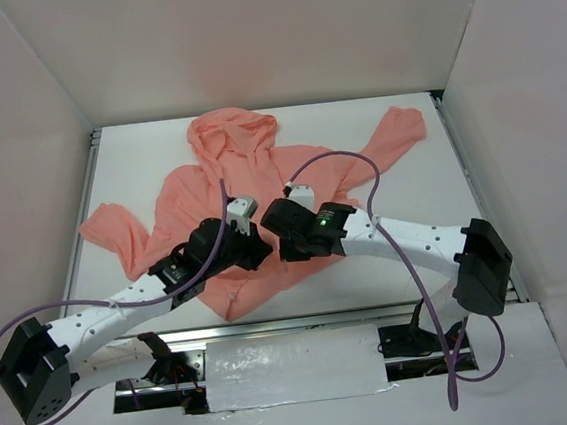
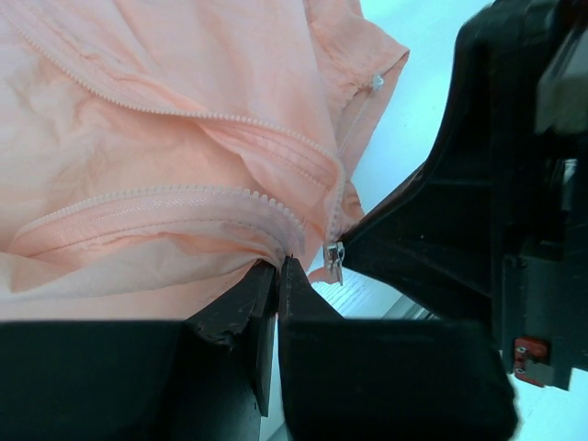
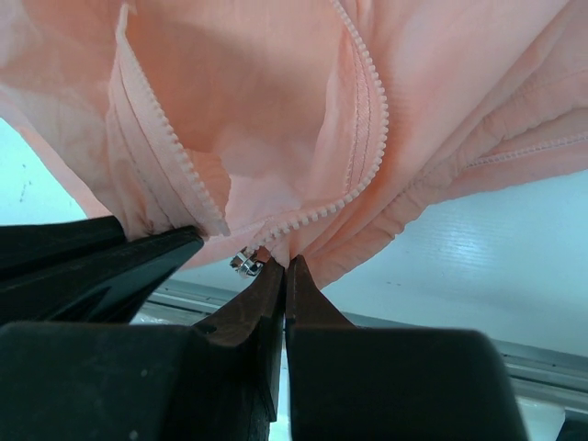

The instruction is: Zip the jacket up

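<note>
Top external view gives us the jacket (image 1: 177, 198) spread on the white table (image 1: 409, 261), with its hood (image 1: 231, 132) toward the far wall and its hem toward the arm bases. At the far left we see one sleeve (image 1: 110, 231) stretched toward the table's left edge.

Moving right, the left arm reaches in from the near left corner to the lower front of the garment. In its wrist view we find the left gripper (image 2: 277, 268) with its fingers pressed together, pinching a fold of pink fabric at the hem, right where one row of zipper teeth (image 2: 165, 195) ends. Just to the right of that pinch hangs the small metal slider (image 2: 333, 259), at the bottom of the zipper. Above it the two rows of teeth run apart, so we read the front as unzipped.

Further right, the right gripper (image 3: 284, 268) meets the left one over the hem. Its own camera shows us the jaws closed on the fabric where the teeth rows converge, with the slider just beside its tips.

At the far right, the second sleeve (image 1: 396, 133) angles up toward the table's far right corner.
</note>
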Controlling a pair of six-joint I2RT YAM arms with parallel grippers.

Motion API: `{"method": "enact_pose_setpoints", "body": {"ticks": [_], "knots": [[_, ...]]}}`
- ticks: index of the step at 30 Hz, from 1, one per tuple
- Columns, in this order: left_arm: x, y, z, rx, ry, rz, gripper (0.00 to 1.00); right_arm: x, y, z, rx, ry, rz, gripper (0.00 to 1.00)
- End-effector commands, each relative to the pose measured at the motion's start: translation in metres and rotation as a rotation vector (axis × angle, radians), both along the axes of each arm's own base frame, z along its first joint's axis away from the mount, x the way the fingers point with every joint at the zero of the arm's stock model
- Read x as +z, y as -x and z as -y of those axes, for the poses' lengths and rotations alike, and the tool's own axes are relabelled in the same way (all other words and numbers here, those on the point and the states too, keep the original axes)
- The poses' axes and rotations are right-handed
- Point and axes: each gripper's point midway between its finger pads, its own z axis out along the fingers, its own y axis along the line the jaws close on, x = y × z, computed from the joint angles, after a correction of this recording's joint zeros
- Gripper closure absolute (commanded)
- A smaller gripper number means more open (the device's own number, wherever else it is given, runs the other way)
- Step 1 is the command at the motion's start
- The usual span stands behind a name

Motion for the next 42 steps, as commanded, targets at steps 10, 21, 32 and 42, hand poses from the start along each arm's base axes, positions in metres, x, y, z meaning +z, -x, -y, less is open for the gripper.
{"method": "enact_pose_setpoints", "body": {"ticks": [10, 21, 32, 42], "knots": [[0.036, -0.006, 0.001, 0.039, 0.038, 0.088, 1.0, 0.002, -0.008, -0.006, -0.033, 0.031, 0.008, 1.0], [0.034, -0.003, 0.004, 0.023, 0.047, 0.079, 1.0, 0.005, -0.006, -0.014, -0.011, -0.008, 0.01, 1.0], [0.031, -0.005, 0.007, 0.014, 0.034, 0.075, 1.0, 0.012, -0.005, -0.018, 0.004, -0.033, 0.012, 1.0], [0.028, -0.003, 0.01, 0.0, 0.035, 0.067, 1.0, 0.017, -0.009, -0.022, 0.004, -0.045, 0.022, 1.0]]}}
